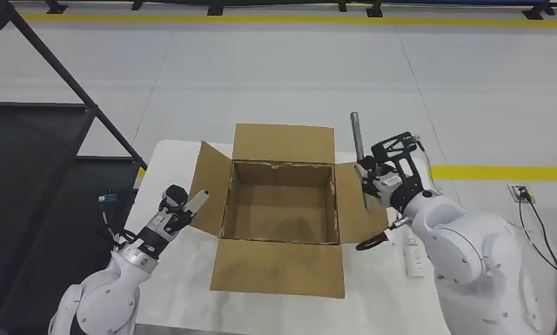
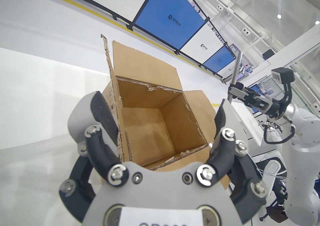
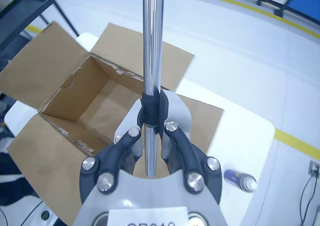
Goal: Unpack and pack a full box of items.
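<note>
An open cardboard box (image 1: 278, 248) (image 2: 150, 97) (image 3: 62, 77) stands on the white table with all flaps folded out; its inside looks empty. My right gripper (image 1: 369, 180) (image 3: 152, 109) is shut on a shiny metal rod (image 1: 357, 137) (image 3: 152, 37), held beside the box's right flap. That rod (image 2: 235, 72) and gripper also appear far off in the left wrist view. My left gripper (image 1: 193, 203) (image 2: 160, 117) is open with nothing between its fingers, just off the box's left flap.
A blue and white spray can (image 3: 240, 180) lies on the white table (image 1: 187, 283) to the right of the box, near my right arm. A black metal rack (image 1: 52, 152) stands at the left. Yellow floor lines run behind.
</note>
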### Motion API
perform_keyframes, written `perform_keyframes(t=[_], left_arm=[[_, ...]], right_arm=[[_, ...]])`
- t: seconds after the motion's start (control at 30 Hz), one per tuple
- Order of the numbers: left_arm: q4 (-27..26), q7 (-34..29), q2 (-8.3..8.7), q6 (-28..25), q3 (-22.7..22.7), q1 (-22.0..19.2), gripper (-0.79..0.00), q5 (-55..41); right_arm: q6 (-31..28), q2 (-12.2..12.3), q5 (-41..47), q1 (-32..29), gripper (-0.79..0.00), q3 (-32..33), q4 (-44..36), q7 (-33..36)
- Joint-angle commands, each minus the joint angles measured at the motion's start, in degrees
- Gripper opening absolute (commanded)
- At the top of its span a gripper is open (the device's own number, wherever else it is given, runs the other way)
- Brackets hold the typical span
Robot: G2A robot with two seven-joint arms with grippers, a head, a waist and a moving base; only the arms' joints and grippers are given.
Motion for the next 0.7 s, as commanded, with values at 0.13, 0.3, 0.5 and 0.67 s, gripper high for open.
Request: perform_keyframes(t=[0.13, 0.3, 0.5, 0.67], left_arm=[[0.19, -0.23, 0.18, 0.07, 1.2, -0.46, 0.0, 0.29], [0.2, -0.5, 0.3, 0.39, 2.51, -1.19, 0.0, 0.86], [0.55, -0.43, 0.42, 0.96, 3.82, -2.03, 0.0, 1.4], [0.81, -0.32, 0.54, 1.46, 4.48, -2.48, 0.0, 1.69]], right_arm=[[3.55, 0.81, -0.76, -7.51, -0.785, 8.38, -4.34, 1.27], [6.16, 1.16, 0.02, -11.65, -0.785, 11.56, -1.4, 3.0], [6.98, 1.47, 2.6, -12.69, -0.785, 11.61, 6.04, 7.11], [5.68, 1.77, 4.49, -12.05, -0.785, 10.63, 12.54, 8.72]])
